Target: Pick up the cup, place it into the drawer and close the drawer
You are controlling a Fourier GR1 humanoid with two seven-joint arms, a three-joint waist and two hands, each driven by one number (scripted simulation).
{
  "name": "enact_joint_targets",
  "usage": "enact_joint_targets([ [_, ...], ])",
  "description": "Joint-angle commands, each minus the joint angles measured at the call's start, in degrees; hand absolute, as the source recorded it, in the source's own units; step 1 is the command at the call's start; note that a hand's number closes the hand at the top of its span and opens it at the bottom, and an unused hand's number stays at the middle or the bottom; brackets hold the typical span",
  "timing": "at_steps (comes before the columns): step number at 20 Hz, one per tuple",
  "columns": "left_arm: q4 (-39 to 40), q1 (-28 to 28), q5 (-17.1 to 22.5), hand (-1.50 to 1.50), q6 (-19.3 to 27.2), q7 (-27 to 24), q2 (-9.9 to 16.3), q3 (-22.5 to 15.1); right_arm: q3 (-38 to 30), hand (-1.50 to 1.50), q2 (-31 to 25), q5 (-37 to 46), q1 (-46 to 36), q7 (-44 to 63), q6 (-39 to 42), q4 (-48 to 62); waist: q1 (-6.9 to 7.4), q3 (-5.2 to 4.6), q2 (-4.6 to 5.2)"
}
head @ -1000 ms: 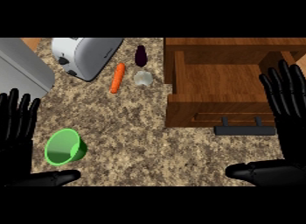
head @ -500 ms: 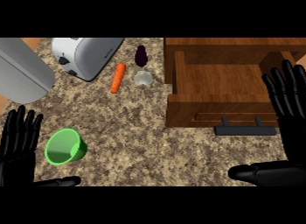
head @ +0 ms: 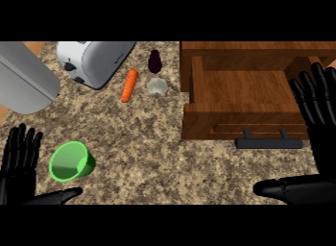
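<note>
Green is the colour to look for: the cup (head: 71, 161) stands upright on the speckled stone surface (head: 157, 144), low on your left, with its mouth turned up toward the head view. Nothing has hold of it. Your left hand (head: 18, 168) stands just beside it, apparently not touching, with its fingers (head: 22, 146) straight and spread and the thumb stretched out below the cup. Your right hand (head: 319, 129) is well apart on the other side, over the right end of the drawer (head: 242, 93), its fingers likewise straight and apart, curled round nothing.

As for progress, you should judge the task barely begun. The wooden drawer already stands pulled out, its dark handle (head: 269, 142) facing you and its inside bare of the cup. So every step is left: grasping the cup, carrying it across the surface to the drawer, setting it inside, then pushing the drawer shut. The left hand looks the better placed for the pick, being so near the cup.

Other things sit at the far side and play no part: a white toaster (head: 93, 61), a carrot (head: 129, 85), a dark aubergine (head: 154, 61) and a pale lump (head: 157, 86) you cannot identify.

You will find no brand, label or writing to read on anything.
</note>
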Motion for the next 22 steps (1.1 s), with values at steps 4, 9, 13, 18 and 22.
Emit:
enact_joint_targets([
  [4, 15.47, -2.84, 0.36, -1.50, -3.96, -9.19, 2.05, 3.92, 1.39, -1.50, 0.84, 1.16, 1.52, 1.30, -0.60, -2.30, -0.13, -0.01, 0.01],
  [9, 14.21, -1.49, -1.00, -1.50, -2.96, -8.63, 1.22, 2.82, 1.65, -1.50, 1.25, 1.75, -0.43, 0.05, -0.46, -0.31, 0.04, 0.01, 0.00],
  [13, 22.00, -3.46, -0.39, -1.50, -5.95, -14.11, 2.52, 4.22, -1.87, -1.50, -0.46, -1.60, -1.26, -0.14, 1.39, 0.56, -0.03, 0.01, 0.02],
  [18, 29.84, -7.03, -0.32, -1.50, -5.06, -17.61, 3.07, 5.85, -0.77, -1.50, 0.06, 0.68, -2.95, 0.24, 0.22, 2.95, 0.00, 0.01, 0.03],
  [22, 37.39, -10.86, -0.11, -1.50, -4.19, -21.25, 4.00, 7.59, 0.99, -1.50, -0.16, -0.64, -0.30, 6.34, 0.23, -5.64, -0.20, -0.01, 0.00],
])
